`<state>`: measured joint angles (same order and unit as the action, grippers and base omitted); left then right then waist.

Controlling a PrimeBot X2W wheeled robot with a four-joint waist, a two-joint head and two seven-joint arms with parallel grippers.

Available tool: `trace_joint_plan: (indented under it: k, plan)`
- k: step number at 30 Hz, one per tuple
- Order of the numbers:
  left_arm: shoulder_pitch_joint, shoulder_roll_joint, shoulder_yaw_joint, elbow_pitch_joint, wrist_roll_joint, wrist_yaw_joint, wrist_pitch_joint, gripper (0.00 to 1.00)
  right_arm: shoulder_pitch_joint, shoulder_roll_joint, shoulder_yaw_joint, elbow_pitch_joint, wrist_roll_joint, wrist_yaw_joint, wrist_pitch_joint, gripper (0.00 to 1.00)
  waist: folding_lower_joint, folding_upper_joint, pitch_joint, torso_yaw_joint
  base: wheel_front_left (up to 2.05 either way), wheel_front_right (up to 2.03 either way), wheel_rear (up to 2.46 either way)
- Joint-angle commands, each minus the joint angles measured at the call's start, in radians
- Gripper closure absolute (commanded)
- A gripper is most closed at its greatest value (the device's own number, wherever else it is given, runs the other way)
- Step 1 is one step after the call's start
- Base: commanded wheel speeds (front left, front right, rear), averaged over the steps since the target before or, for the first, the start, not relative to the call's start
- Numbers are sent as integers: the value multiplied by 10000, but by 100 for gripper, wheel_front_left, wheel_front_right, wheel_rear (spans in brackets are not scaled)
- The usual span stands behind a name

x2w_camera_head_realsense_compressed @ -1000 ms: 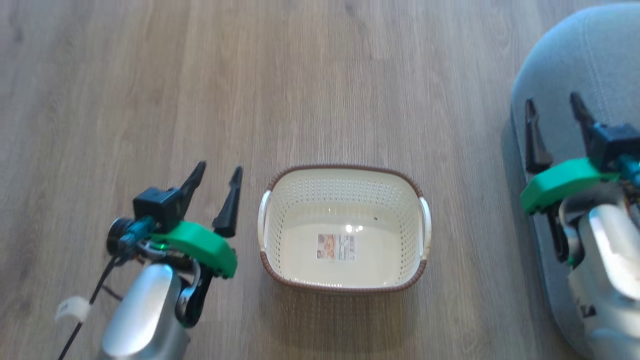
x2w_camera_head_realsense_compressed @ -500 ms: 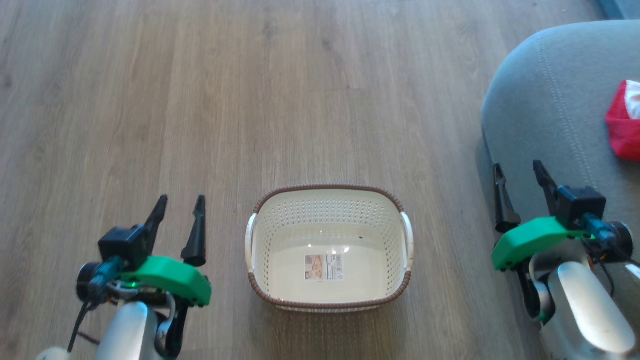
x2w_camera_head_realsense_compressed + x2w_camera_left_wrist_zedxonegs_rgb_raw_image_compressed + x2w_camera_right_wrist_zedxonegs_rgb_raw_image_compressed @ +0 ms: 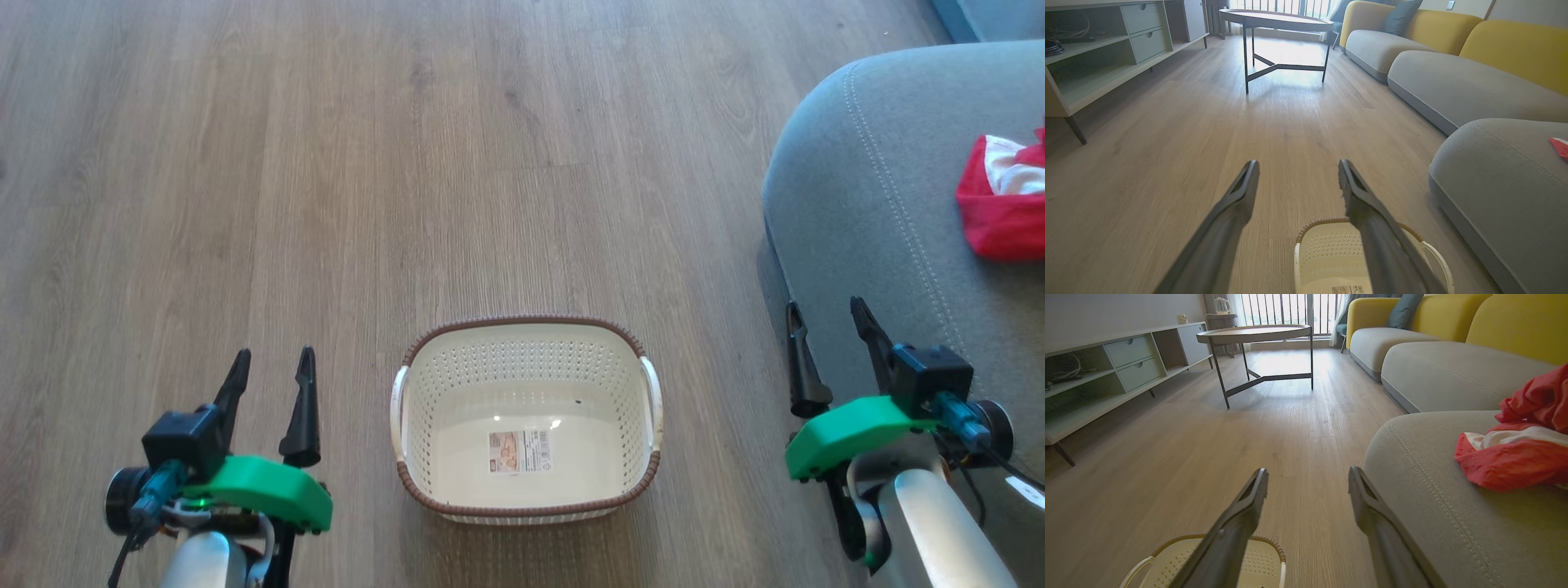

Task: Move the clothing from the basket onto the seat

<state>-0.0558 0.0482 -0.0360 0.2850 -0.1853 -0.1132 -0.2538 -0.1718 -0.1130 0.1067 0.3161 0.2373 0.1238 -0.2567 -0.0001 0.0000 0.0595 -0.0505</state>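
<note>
My left pincer [image 3: 274,354] and right pincer [image 3: 824,305] have drawn back beside the empty basket [image 3: 522,367], fingers apart; clothing [image 3: 1000,224] on the seat [image 3: 865,204], so likely done.

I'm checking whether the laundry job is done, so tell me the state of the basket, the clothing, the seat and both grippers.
basket: upright on the floor, no clothing in it.
clothing: crumpled heap lying on the seat.
seat: bearing the clothing.
left gripper: open, holding nothing.
right gripper: open, holding nothing.
</note>
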Motion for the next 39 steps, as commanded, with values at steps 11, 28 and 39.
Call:
trace_joint_plan:
  k: [11,28,39]
  plan:
    - [-78,22,220,-572,-84,430,-80,0,160,59,236,-271,43,69,-51,0,1,0,-45,21,0,0,0]
    - [-22,21,274,-560,33,661,-80,0,70,102,312,-79,16,69,-51,0,1,0,41,-34,0,0,0]
    - [301,-9,-115,282,-51,607,75,100,493,113,168,668,39,0,16,100,1,0,77,-54,0,0,0]
